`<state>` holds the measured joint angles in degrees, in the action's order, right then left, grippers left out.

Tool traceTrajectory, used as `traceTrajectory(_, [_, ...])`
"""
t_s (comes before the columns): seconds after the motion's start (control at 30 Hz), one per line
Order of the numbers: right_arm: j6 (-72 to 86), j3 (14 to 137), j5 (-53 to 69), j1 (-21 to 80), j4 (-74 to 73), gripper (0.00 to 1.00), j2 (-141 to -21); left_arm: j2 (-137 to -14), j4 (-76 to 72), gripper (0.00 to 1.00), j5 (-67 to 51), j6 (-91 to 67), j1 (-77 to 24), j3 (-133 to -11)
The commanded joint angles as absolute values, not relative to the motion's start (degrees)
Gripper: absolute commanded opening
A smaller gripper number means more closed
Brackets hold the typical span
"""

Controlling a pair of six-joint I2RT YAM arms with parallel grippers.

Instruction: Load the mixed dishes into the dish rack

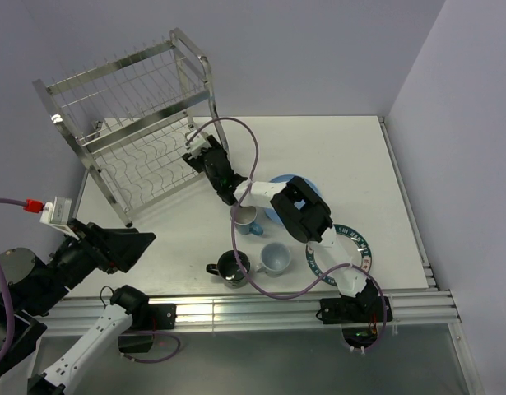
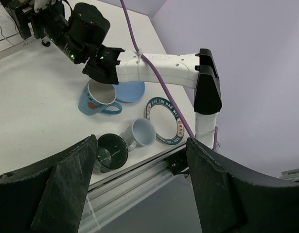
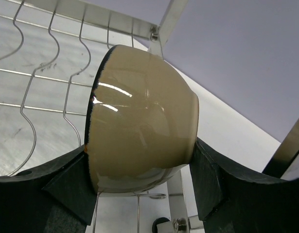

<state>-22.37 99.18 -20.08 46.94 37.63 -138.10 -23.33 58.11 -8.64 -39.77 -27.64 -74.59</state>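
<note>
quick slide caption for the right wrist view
Right gripper holds the black-and-tan bowl on its side by the wavy wire shelf of the dish rack

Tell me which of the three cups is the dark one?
The dark mug, at the table's front edge, just left of the pale cup. It looks nearly black, while the blue mug farther back is light blue.

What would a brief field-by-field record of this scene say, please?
right end effector: shut on black-and-tan bowl, held on its side at the dish rack's lower shelf
left end effector: open, empty
on table: blue mug, dark mug, pale cup, light-blue plate, white plate with lettered rim
</note>
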Motion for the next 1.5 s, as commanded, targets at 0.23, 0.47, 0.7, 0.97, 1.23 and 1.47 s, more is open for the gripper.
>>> traceTrajectory(0.23, [-20.13, 96.33, -19.78, 46.06, 42.11, 0.0, -128.32, -23.73, 55.72, 0.8, -9.23, -39.11, -27.86, -74.36])
traceTrajectory(0.47, [-15.39, 97.73, -17.85, 45.27, 37.19, 0.0, -127.44, -24.17, 55.99, 0.8, -8.88, -40.16, -27.95, -75.15])
traceTrajectory(0.7, [-13.88, 98.18, -16.7, 44.21, 34.98, 0.0, -128.14, -23.56, 55.72, 0.8, -8.09, -41.57, -27.86, -74.27])
traceTrajectory(0.97, [-14.06, 96.42, -15.74, 43.95, 35.68, 0.0, -128.67, -22.41, 55.28, 0.8, -7.03, -42.98, -27.86, -73.12])
traceTrajectory(1.23, [-13.62, 97.65, -15.12, 44.12, 34.45, 0.0, -130.43, -21.71, 55.02, 0.8, -6.15, -45.09, -27.86, -71.81])
traceTrajectory(1.47, [-14.94, 96.68, -16.79, 44.21, 35.69, 0.0, -130.69, -21.71, 54.41, 0.8, -5.62, -46.05, -27.95, -70.93])
